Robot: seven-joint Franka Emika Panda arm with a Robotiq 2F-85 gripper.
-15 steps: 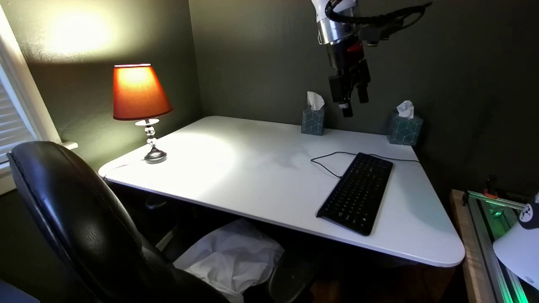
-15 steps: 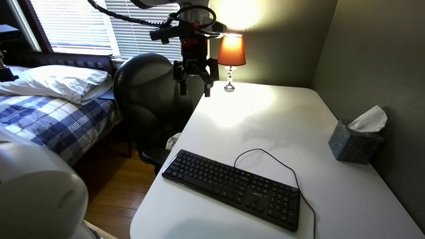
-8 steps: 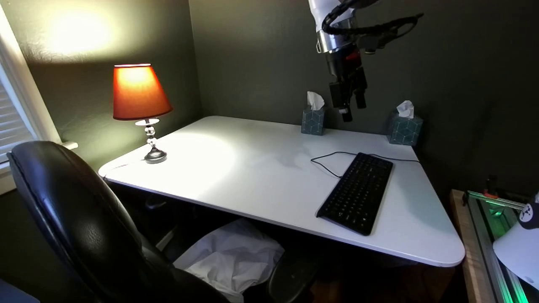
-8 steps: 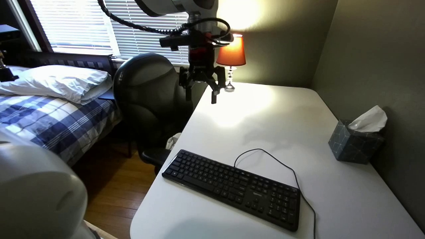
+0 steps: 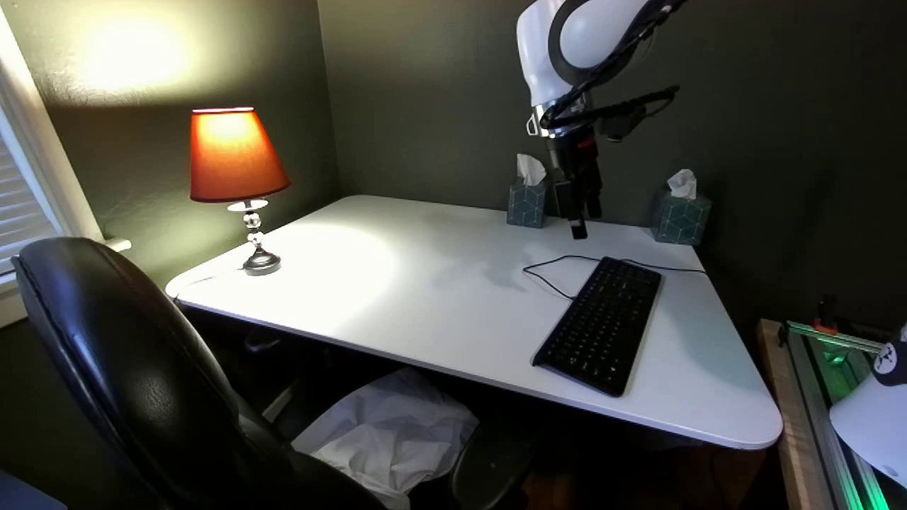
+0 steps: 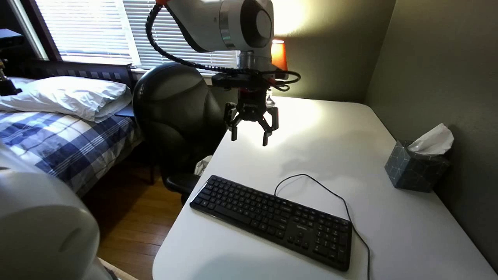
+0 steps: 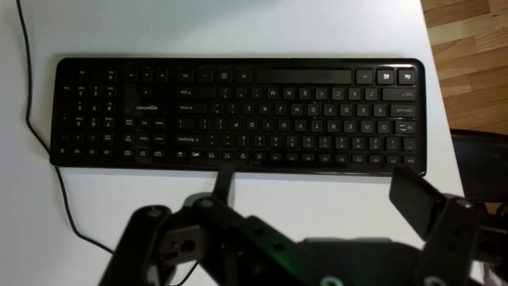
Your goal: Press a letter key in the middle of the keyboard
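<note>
The black keyboard lies flat on the white desk in both exterior views. In the wrist view the whole keyboard shows with its lettering upside down, letter keys right of the middle. My gripper is open and empty, pointing down, well above the desk. In an exterior view the gripper also shows high over the desk. In the wrist view the gripper comes in from the bottom, its fingers wide apart. The fingertips overlap the function-key edge in the picture but do not touch it.
A thin black cable curls on the desk behind the keyboard. Tissue boxes stand by the wall. A lit orange lamp stands at the far end. A black chair stands at the desk's side.
My gripper has come steadily down toward the desk and nearer the keyboard, moving down and right in an exterior view. It stays open. The keyboard has not moved.
</note>
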